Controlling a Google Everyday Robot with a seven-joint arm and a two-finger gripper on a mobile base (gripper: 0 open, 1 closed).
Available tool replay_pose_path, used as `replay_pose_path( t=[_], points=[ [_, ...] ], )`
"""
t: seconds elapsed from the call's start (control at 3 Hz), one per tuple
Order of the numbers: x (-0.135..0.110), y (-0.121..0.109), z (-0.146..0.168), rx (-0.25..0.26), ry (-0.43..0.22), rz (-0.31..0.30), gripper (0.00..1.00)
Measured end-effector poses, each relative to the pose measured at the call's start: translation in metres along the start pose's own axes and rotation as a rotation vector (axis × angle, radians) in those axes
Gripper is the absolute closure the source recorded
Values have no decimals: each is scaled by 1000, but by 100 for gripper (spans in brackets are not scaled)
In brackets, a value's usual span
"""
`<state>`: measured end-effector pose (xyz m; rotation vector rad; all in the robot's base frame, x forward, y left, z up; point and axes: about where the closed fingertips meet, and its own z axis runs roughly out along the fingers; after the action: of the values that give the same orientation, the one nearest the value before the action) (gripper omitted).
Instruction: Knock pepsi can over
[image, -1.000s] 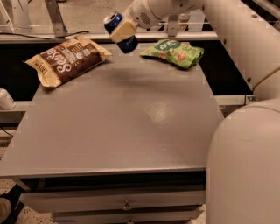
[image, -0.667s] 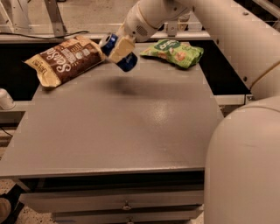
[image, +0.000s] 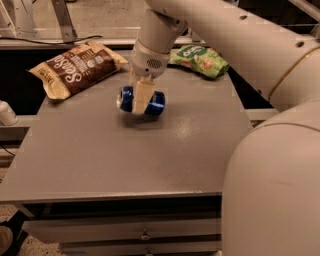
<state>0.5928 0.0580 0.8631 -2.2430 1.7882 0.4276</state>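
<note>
The pepsi can (image: 158, 102) is dark blue and lies on its side, silver top facing left, just above or on the grey table (image: 125, 160) at its back middle. My gripper (image: 140, 107) reaches down from the white arm and is starting to open at the can, with one cream finger (image: 142, 95) across the can's middle. A shadow lies right under the can. I cannot tell whether the can touches the table.
A brown chip bag (image: 75, 67) lies at the table's back left. A green snack bag (image: 200, 59) lies at the back right. My white arm fills the right side. A white object (image: 6, 112) stands off the table's left edge.
The gripper has carried the can down from the table's back edge toward its middle. The can has turned from tilted to lying sideways, close to the tabletop.
</note>
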Motion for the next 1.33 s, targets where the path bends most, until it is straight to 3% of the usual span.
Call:
replay_pose_path(
  t=[0.33, 0.67, 1.33],
  points=[
    [5, 16, 12, -63, 106, -41, 73],
    [4, 21, 20, -85, 161, -60, 49],
    [6, 25, 25, -84, 199, -59, 4]
  ],
)
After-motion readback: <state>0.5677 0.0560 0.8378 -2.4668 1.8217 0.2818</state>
